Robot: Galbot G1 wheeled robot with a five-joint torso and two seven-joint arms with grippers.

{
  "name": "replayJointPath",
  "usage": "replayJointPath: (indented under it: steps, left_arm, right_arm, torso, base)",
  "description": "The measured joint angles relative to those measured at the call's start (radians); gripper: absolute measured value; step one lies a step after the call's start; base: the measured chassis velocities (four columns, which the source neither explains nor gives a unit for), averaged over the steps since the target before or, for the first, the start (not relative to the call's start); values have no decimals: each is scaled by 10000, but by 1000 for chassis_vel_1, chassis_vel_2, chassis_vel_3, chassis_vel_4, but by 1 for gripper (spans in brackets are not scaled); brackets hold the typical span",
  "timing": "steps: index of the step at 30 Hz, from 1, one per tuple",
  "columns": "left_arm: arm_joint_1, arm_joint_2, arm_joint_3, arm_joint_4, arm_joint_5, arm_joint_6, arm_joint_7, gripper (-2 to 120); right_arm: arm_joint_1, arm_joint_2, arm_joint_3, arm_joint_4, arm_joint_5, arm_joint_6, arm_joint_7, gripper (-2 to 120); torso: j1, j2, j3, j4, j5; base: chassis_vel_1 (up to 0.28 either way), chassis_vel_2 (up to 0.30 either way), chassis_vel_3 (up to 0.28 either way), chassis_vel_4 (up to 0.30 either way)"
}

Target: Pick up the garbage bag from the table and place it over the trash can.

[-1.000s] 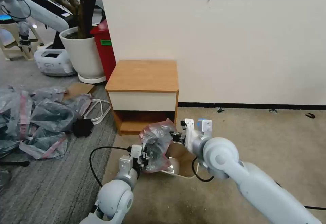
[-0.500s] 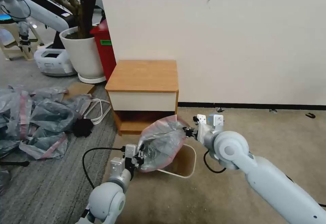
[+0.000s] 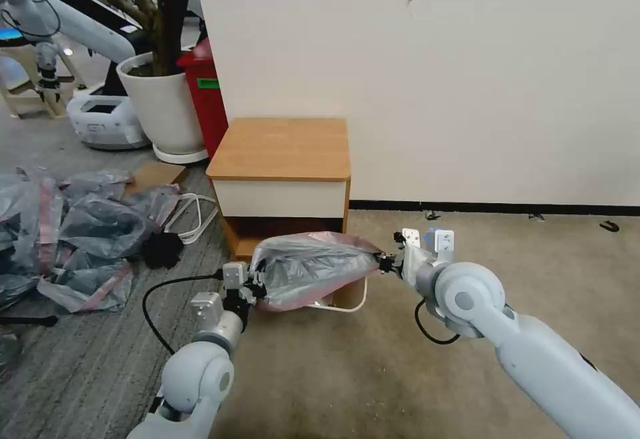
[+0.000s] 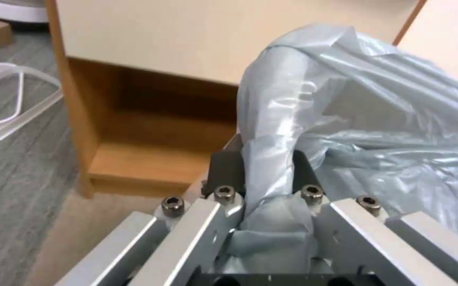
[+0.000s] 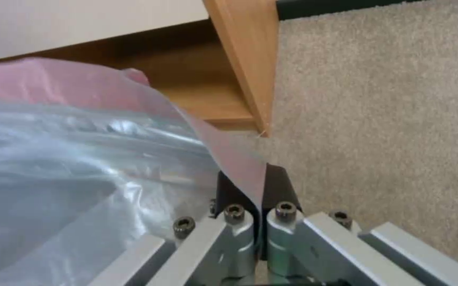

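The garbage bag (image 3: 310, 267), thin grey plastic with a pink-red rim, hangs stretched wide between both grippers just in front of the table (image 3: 283, 149). My left gripper (image 3: 255, 287) is shut on the bag's left end, and my right gripper (image 3: 387, 263) is shut on its right rim. The bag hides most of the trash can (image 3: 348, 304); a stretch of its cream rim and inner wall shows below the bag. In the left wrist view the gripper (image 4: 263, 174) clamps bunched grey bag (image 4: 356, 119). In the right wrist view the gripper (image 5: 261, 186) pinches the bag's pink edge (image 5: 229, 155).
A heap of similar bags (image 3: 80, 232) lies on the grey rug at left, with white plastic frames beside it. A white plant pot (image 3: 163, 102) and a red bin (image 3: 207, 92) stand behind the table's left side. Beige carpet (image 3: 533, 272) lies open to the right.
Both grippers have moved apart, the left one leftward and the right one rightward, pulling the bag from a crumpled bunch into a wide span that now covers most of the trash can.
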Motion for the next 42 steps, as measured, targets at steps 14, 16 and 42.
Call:
replayJointPath:
  steps: [14,16,42]
  left_arm:
    - [-515,-80,-20,228,-608,-502,-641,6]
    - [-566,-86,55,219,-879,-487,-823,6]
    - [-1052,-226,321,28,-3133,223,-2544,7]
  right_arm:
    - [-809,16,364,263,-42,-107,-157,0]
    - [-948,93,373,314,-86,-108,-155,0]
    - [-1776,547,329,186,-1730,664,-743,0]
  torso:
    - [0,0,0,0,-1]
    - [0,0,0,-1,0]
    - [0,0,0,0,1]
  base:
    - [0,0,0,0]
    - [0,0,0,0]
    - [0,0,0,0]
